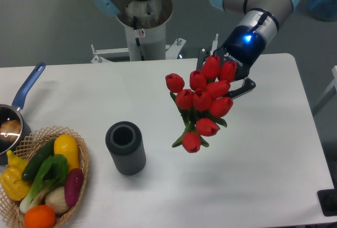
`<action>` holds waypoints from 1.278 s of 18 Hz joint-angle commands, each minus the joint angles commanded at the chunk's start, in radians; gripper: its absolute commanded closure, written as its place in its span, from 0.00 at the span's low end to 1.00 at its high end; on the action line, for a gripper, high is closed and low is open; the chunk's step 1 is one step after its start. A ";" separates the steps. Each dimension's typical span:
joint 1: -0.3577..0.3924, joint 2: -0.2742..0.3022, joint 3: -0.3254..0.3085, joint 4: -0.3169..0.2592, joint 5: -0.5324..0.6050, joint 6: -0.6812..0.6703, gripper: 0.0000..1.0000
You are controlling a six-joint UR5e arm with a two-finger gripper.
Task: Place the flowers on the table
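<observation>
The flowers (202, 100), a bunch of red tulip buds with green leaves, hang in the air over the middle right of the white table (263, 159). The buds face the camera and hide the stems. My gripper (225, 75) is right behind the top of the bunch and is shut on it. One dark finger (202, 59) shows on the left of the buds and another on the right. The bunch tilts down and to the left from the gripper.
A dark grey ribbed vase (125, 148) stands upright and empty left of the flowers. A wicker basket (79, 149) of vegetables sits at the front left corner. A pot with a blue handle (27, 86) is at the left edge. The robot base (142, 22) stands behind the table.
</observation>
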 joint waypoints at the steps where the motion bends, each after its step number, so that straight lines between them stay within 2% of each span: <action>1: 0.000 0.002 0.000 0.002 0.006 0.002 0.65; 9: 0.006 0.009 0.005 -0.002 0.090 0.005 0.64; 16: 0.005 0.052 0.025 -0.003 0.302 0.003 0.65; 23: 0.000 0.098 0.018 -0.008 0.517 0.011 0.64</action>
